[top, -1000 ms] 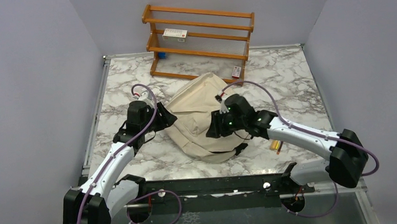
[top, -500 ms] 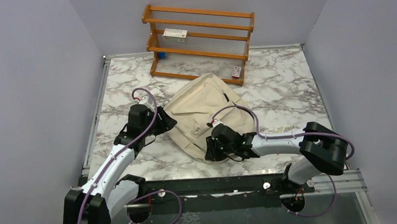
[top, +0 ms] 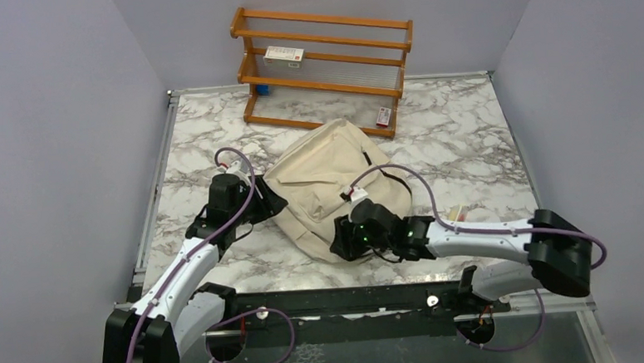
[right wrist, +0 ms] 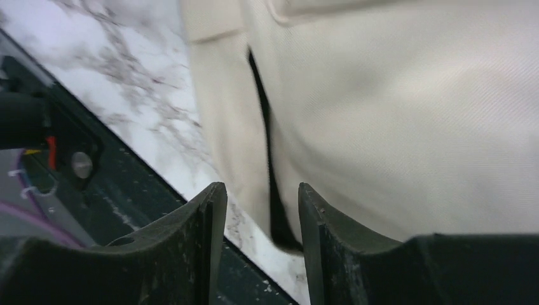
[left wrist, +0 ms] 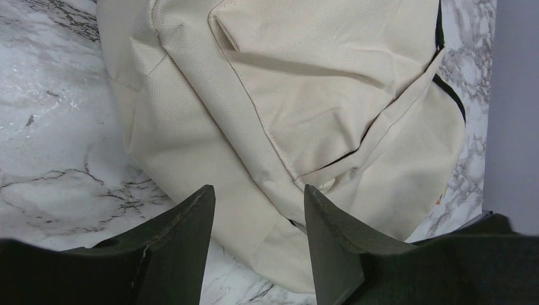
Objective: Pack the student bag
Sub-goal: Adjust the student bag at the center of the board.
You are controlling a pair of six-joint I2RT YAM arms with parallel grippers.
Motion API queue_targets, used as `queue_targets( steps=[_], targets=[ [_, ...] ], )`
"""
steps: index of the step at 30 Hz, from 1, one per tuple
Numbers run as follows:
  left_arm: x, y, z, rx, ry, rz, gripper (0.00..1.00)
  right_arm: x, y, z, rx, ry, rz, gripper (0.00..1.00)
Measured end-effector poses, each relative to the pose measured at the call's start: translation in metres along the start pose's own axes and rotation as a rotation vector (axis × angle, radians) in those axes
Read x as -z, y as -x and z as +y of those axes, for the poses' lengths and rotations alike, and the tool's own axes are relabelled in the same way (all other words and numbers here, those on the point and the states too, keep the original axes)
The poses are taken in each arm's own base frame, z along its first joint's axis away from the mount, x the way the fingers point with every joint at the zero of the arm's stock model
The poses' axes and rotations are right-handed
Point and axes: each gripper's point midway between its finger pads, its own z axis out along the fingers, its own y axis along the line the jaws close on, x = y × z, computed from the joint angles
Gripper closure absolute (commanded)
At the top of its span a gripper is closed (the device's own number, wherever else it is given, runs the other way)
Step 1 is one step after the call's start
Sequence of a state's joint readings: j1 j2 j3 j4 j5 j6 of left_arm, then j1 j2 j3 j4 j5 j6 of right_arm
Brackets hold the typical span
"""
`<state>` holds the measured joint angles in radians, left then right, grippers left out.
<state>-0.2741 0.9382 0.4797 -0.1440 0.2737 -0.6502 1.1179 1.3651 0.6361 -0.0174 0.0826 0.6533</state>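
beige student bag [top: 327, 177], left gripper [left wrist: 257, 190], right gripper [right wrist: 260, 187], both jaws apart

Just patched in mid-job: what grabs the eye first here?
A big beige student bag lies slumped in the middle of the marble table. The left gripper is open at its left side, the right gripper open at its near edge by a black strap. A wooden rack stands behind.
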Motion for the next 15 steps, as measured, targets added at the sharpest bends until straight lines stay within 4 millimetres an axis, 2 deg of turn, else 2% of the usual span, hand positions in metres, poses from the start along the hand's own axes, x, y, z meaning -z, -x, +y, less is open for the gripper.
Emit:
queue_targets(
  steps=[5,9,12,15],
  targets=[
    [0.0,-0.004,0.002,0.002,-0.003,0.003,0.45,0.045,0.063,0.024,0.021,0.032,-0.183,0.42],
    [0.0,-0.004,0.0,0.0,-0.014,0.005,0.45,0.076,0.112,0.016,0.026,-0.078,-0.303,0.42],
    [0.0,-0.004,-0.001,-0.002,-0.02,0.008,0.43,0.094,0.143,-0.012,0.012,-0.189,-0.358,0.42],
    [-0.001,-0.006,-0.002,-0.005,-0.026,0.017,0.39,0.11,0.175,-0.075,-0.047,-0.35,-0.397,0.4]
  ],
)
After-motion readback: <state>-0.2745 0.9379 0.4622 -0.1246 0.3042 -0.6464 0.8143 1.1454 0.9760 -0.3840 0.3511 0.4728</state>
